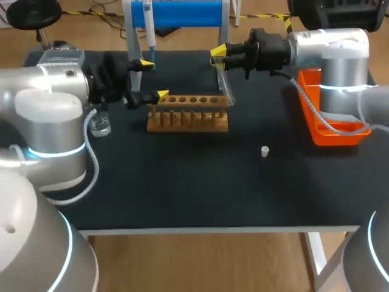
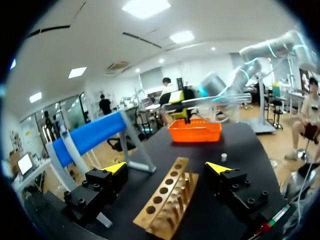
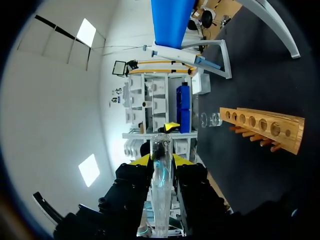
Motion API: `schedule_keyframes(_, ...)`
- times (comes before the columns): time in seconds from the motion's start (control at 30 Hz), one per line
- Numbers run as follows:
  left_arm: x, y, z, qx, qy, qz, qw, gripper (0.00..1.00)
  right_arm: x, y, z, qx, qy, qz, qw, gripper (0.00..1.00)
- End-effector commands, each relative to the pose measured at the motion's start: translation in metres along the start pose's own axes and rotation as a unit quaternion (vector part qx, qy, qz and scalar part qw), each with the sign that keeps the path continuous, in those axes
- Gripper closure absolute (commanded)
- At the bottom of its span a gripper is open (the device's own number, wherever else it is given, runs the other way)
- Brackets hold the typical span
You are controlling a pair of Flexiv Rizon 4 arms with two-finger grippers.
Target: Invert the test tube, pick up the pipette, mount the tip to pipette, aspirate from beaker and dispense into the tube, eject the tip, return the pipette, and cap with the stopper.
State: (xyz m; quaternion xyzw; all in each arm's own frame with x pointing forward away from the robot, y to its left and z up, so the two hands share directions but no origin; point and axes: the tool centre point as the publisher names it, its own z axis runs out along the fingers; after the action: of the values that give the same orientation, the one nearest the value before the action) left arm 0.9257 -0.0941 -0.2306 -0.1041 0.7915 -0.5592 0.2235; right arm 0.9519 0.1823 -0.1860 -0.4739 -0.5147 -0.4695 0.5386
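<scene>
Right gripper (image 1: 218,55) clamps the test tube (image 1: 226,85) upper centre, mid-inversion I'd say; left gripper (image 1: 153,78) gapes empty (pipette (image 1: 148,27), stopper (image 1: 265,151) both untouched).

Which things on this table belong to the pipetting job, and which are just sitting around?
For the job: test tube, pipette, beaker, stopper.
Not named in the task: wooden rack, blue stand, orange bin.
</scene>
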Motion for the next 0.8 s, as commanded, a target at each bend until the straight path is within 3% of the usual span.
schedule_keyframes(0.03, 0.01, 0.004, -0.009, 0.196, 0.051, 0.161, 0.966, 0.0, 0.001, 0.0, -0.001, 0.001, -0.002, 0.0, 1.0, 1.0)
schedule_keyframes(0.2, 0.014, -0.006, -0.017, 0.246, 0.061, 0.21, 0.944, 0.0, 0.001, 0.0, -0.001, 0.001, -0.002, 0.0, 1.0, 1.0)
schedule_keyframes(0.27, 0.009, -0.01, -0.019, 0.244, 0.047, 0.182, 0.951, 0.0, 0.001, 0.0, -0.001, 0.001, -0.002, 0.0, 1.0, 1.0)
schedule_keyframes(0.63, 0.009, -0.01, -0.019, 0.244, 0.047, 0.182, 0.951, 0.0, 0.001, 0.0, -0.001, 0.001, -0.002, 0.0, 1.0, 1.0)
schedule_keyframes(0.7, 0.015, -0.012, -0.021, 0.21, -0.002, 0.232, 0.95, 0.0, 0.001, 0.0, -0.001, 0.001, -0.002, 0.0, 1.0, 1.0)
schedule_keyframes(0.77, 0.021, -0.016, -0.02, 0.215, -0.036, 0.27, 0.938, 0.0, 0.001, 0.0, -0.001, 0.001, -0.002, 0.0, 1.0, 1.0)
schedule_keyframes(0.8, 0.025, -0.018, -0.018, 0.196, -0.04, 0.287, 0.937, 0.0, 0.001, 0.0, -0.001, 0.001, -0.002, 0.0, 1.0, 1.0)
